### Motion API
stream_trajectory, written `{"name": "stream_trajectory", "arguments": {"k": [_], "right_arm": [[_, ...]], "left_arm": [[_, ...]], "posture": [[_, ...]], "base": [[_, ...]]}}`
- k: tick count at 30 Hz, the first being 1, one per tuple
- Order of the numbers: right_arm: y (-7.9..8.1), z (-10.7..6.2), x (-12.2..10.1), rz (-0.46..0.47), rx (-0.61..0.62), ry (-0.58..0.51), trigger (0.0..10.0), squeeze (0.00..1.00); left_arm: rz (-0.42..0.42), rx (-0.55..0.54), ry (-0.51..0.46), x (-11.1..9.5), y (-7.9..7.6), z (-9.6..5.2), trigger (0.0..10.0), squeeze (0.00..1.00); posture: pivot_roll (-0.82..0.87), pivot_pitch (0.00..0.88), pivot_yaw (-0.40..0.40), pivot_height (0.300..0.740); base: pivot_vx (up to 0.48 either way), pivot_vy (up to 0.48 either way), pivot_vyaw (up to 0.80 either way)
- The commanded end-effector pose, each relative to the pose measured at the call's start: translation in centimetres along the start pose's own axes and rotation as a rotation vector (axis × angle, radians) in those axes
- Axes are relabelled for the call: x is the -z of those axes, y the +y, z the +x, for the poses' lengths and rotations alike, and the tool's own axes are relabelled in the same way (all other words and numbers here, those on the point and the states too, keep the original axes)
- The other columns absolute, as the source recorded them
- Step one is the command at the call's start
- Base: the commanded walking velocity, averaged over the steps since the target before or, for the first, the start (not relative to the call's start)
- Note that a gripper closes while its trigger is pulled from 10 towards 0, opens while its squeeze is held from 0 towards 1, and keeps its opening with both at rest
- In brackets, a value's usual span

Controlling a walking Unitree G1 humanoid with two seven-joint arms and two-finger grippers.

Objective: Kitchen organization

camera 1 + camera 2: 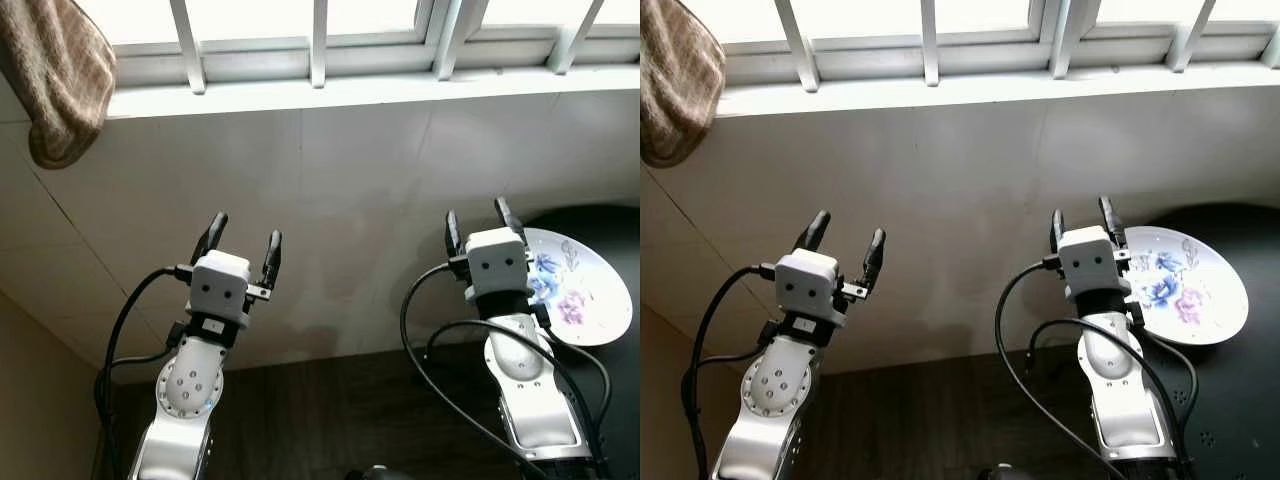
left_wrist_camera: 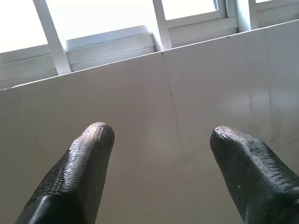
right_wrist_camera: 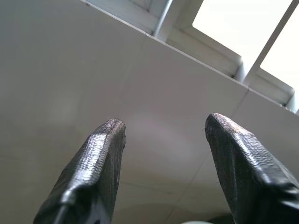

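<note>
White tiled wall is faced by both empty grippers, fingers apart. Just beside the right gripper lies a floral plate, judged the next grasp; the left gripper is held raised.

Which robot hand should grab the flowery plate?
Probably the right gripper. It is open and sits right beside the flowered plate on the dark counter. The left gripper, also open, is far over on the other side, facing the white tiled wall.
</note>
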State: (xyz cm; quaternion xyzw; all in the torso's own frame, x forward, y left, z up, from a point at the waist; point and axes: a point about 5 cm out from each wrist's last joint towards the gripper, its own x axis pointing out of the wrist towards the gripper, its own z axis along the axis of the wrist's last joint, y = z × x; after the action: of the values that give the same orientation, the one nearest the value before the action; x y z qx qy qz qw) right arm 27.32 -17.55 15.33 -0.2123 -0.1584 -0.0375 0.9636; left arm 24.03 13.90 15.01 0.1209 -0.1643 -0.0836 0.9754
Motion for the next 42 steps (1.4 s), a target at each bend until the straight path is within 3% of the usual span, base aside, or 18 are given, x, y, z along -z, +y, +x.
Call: {"name": "stream_trajectory", "arguments": {"k": [1, 32, 33, 37, 42], "right_arm": [[-0.2, 0.0, 0.3, -0.001, 0.014, 0.022, 10.0, 0.00], [0.2, 0.3, 0.5, 0.025, 0.031, 0.057, 10.0, 0.00], [0.0, 0.5, 1.1, 0.084, 0.058, 0.109, 10.0, 0.00], [-1.1, 0.7, 1.9, 0.124, 0.132, 0.167, 10.0, 0.00], [-3.6, 0.3, 4.1, 0.200, 0.303, 0.298, 10.0, 0.02]], "left_arm": [[0.003, 0.008, 0.000, 0.0, 0.0, 0.2, 10.0, 0.00], [0.026, 0.015, 0.018, 0.3, 0.4, 0.3, 10.0, 0.00], [0.027, 0.017, 0.019, 0.4, 0.3, 0.4, 10.0, 0.00], [0.030, 0.021, 0.023, 0.4, 0.2, 0.4, 10.0, 0.00], [0.033, 0.022, 0.030, 0.6, 0.2, 0.3, 10.0, 0.00]], "posture": [[-0.02, 0.042, -0.001, 0.740], [0.00, 0.039, 0.004, 0.740], [0.00, 0.038, 0.004, 0.740], [0.00, 0.041, 0.005, 0.740], [0.00, 0.041, 0.004, 0.740]], "base": [[0.000, 0.000, -0.44], [0.000, 0.000, -0.74], [0.000, 0.000, 0.00], [0.000, 0.000, 0.00], [0.000, 0.000, 0.00]]}}
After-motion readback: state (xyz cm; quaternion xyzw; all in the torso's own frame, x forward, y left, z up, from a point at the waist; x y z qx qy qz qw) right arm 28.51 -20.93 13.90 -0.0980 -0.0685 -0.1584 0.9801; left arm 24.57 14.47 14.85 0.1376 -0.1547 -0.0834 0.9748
